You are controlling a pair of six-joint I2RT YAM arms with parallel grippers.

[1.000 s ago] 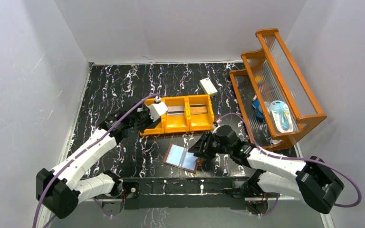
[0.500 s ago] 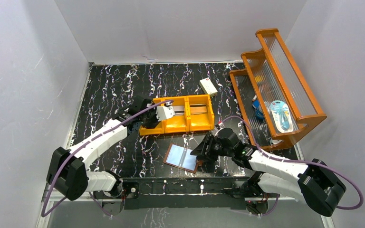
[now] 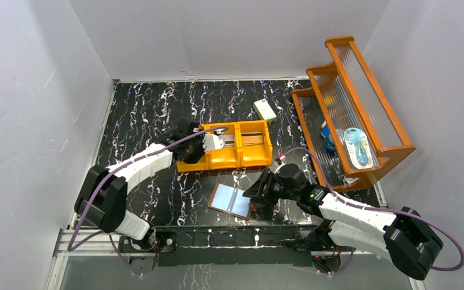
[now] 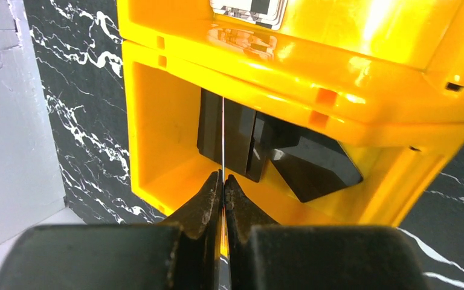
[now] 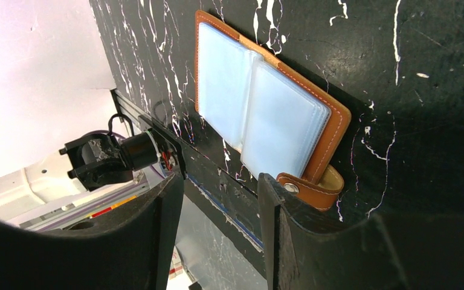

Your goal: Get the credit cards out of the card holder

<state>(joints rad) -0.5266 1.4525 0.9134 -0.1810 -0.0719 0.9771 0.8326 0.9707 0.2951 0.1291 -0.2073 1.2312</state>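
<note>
Over the left compartment of the orange tray [image 4: 157,121], our left arm is reaching further in than a second ago, left jaws pinching a credit card [image 4: 223,133] edge-on above black cards [image 4: 302,163], so release is nearing; right jaws are gaping empty beside the open card holder [image 5: 260,103]. Whether its pockets are hiding more, we are unable to tell.

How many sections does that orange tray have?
3, side by side in the tray: left section, where the left gripper is inside, shut on a card; middle section; right section.
</note>
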